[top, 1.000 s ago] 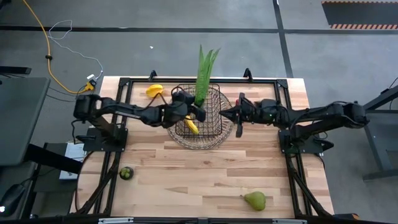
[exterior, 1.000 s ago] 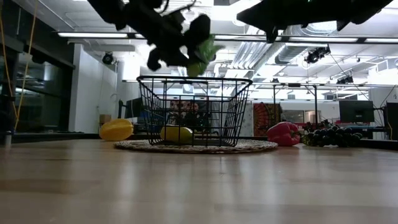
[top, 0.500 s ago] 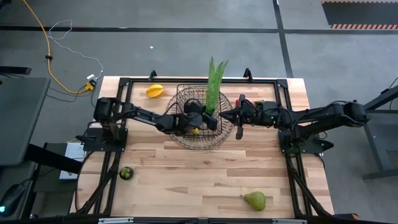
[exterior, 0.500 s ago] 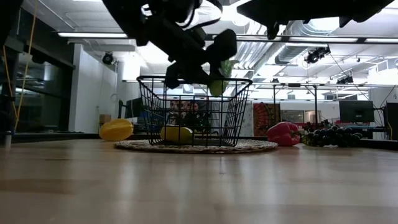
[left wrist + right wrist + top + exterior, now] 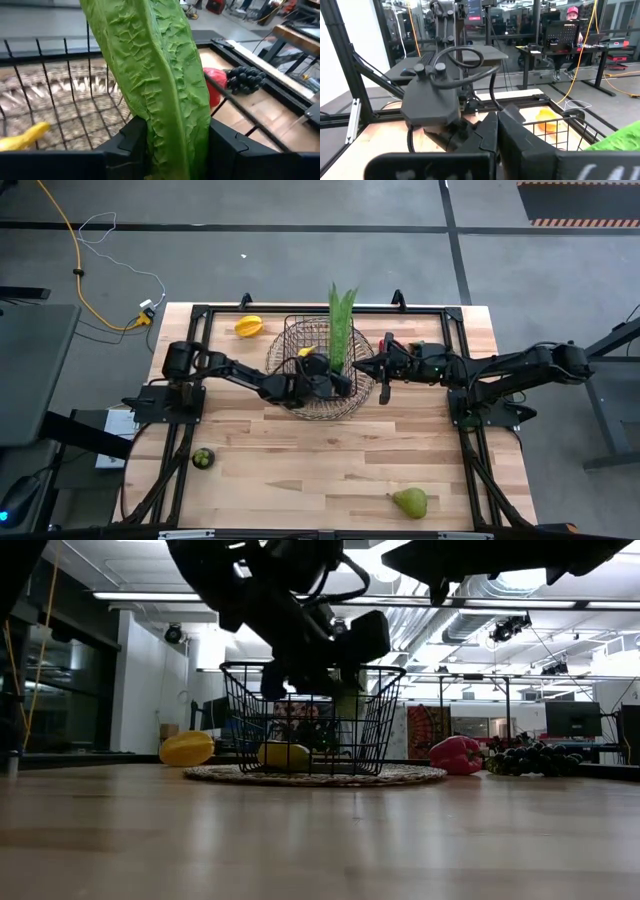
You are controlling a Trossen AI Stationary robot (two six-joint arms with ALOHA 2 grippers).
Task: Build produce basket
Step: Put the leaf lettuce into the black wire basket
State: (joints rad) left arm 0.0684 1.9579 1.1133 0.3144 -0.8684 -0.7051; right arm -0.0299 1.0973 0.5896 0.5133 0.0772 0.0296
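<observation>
The dark wire basket (image 5: pixel 318 370) stands on a round woven mat at the table's far middle, with a yellow banana (image 5: pixel 22 137) lying on its floor. My left gripper (image 5: pixel 325 380) is over the basket, shut on the long green leafy bunch (image 5: pixel 340 320). In the low view the bunch (image 5: pixel 348 700) reaches down inside the basket (image 5: pixel 312 720). My right gripper (image 5: pixel 362 365) is shut and empty, just right of the basket. A pear (image 5: pixel 409 502) and a small dark green fruit (image 5: pixel 203 458) lie near the front edge. My left gripper pinches the leafy bunch near its lower end (image 5: pixel 172 142) between its two fingers, one on each flat side. The fingers come from the table's left, over the basket's rim. The leaves stick out past the fingertips and rise up. The bunch's lower part is inside the basket.
A yellow-orange star fruit (image 5: pixel 248 326) lies left of the basket at the far edge. A red pepper (image 5: pixel 215 86) and dark grapes (image 5: pixel 244 80) lie right of the basket, under my right arm. A black frame rail runs round the table.
My left gripper has gone down and toward the table's right and near edges, carrying the leafy bunch from above the basket's rim into the basket. The bunch has stayed in the hold, and its lower end now sits below the rim. My right gripper has kept still.
</observation>
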